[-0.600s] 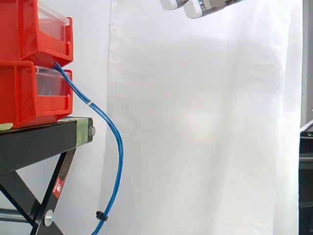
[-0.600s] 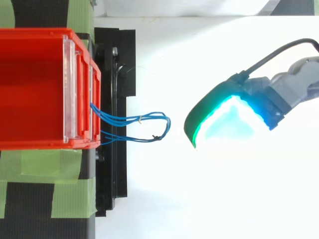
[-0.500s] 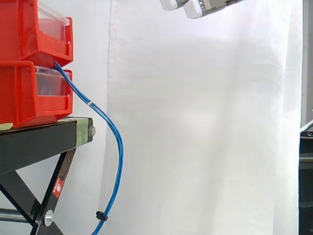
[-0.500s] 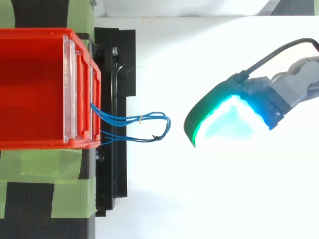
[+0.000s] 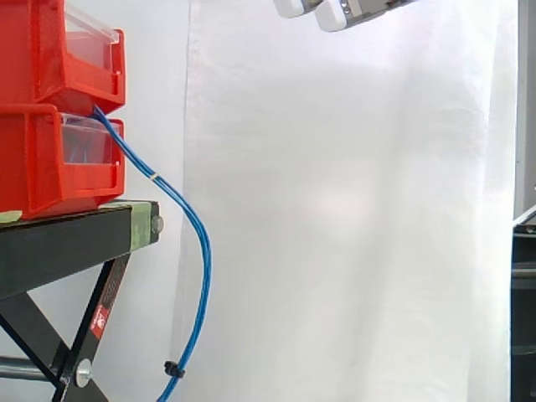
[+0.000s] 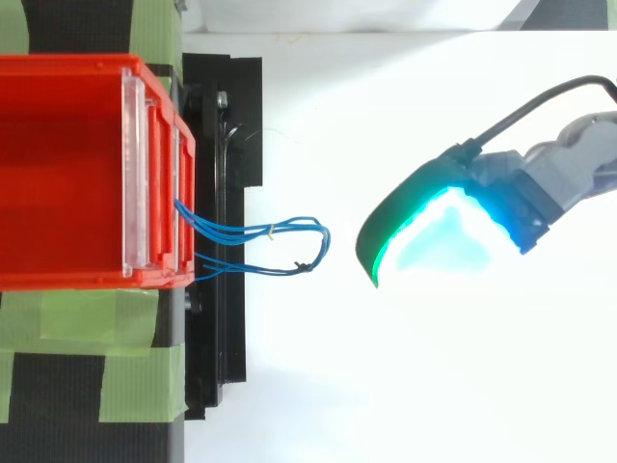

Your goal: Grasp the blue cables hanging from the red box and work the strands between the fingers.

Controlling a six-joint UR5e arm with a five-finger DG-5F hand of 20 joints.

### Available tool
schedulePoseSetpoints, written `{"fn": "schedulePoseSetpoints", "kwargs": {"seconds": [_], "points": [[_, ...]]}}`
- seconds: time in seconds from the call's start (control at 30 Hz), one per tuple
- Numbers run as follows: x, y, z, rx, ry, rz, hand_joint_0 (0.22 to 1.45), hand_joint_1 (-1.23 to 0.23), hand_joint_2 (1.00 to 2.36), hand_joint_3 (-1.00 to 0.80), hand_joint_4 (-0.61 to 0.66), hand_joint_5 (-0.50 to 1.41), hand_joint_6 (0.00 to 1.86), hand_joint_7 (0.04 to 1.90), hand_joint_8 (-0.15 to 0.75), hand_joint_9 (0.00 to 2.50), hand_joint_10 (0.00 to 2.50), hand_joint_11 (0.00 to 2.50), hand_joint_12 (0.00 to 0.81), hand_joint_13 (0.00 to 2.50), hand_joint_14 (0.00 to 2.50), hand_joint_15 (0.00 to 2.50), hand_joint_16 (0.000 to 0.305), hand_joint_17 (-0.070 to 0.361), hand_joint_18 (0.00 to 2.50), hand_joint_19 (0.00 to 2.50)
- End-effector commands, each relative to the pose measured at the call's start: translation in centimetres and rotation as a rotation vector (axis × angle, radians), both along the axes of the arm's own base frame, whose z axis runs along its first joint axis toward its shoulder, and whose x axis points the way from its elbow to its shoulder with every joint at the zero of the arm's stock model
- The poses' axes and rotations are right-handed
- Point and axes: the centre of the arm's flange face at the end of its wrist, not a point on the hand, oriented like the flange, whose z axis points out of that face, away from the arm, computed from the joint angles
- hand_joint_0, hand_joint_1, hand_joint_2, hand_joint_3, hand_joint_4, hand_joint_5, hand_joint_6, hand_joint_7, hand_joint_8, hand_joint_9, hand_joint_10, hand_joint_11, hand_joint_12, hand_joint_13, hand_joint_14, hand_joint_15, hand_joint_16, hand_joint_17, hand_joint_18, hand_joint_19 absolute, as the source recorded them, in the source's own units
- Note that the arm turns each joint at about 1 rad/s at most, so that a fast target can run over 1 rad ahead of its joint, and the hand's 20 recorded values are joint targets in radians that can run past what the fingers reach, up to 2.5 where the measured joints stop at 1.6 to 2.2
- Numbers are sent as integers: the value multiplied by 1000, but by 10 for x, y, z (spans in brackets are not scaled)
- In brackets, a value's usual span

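Note:
Blue cables [image 5: 203, 251] come out between the two stacked red bins [image 5: 33, 167] and hang down past the stand's edge in a long curve, held together low down by a small black tie. From above, the blue cables [image 6: 289, 231] loop out to the right of the red bin [image 6: 58, 174]. My hand [image 6: 443, 236] glows green and cyan, well to the right of the cables and apart from them. In the side view the hand [image 5: 335, 12] sits at the top edge, high above and to the right of the strands. Nothing is seen in it.
The bins rest on a black stand [image 5: 67, 243] with crossed legs and green tape [image 6: 135, 376] on its top. A white curtain [image 5: 352, 218] hangs behind. The space between the cables and the hand is open.

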Motion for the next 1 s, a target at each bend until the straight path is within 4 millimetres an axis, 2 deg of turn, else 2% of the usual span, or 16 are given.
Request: {"fn": "schedulePoseSetpoints", "kwargs": {"seconds": [0.0, 0.97], "points": [[0, 0, 0, 0, 0, 0, 594, -329, 1000, -1000, 78, -500, 4, 643, 260, 0, 0, 1, 380, 0, 4, 175, 74, 167, 0, 244], [0, -1, 0, 0, 1, -1, 603, -350, 1000, -1000, 88, -500, 4, 639, 272, 0, 0, 15, 387, 0, 4, 179, 75, 168, 0, 260]]}}
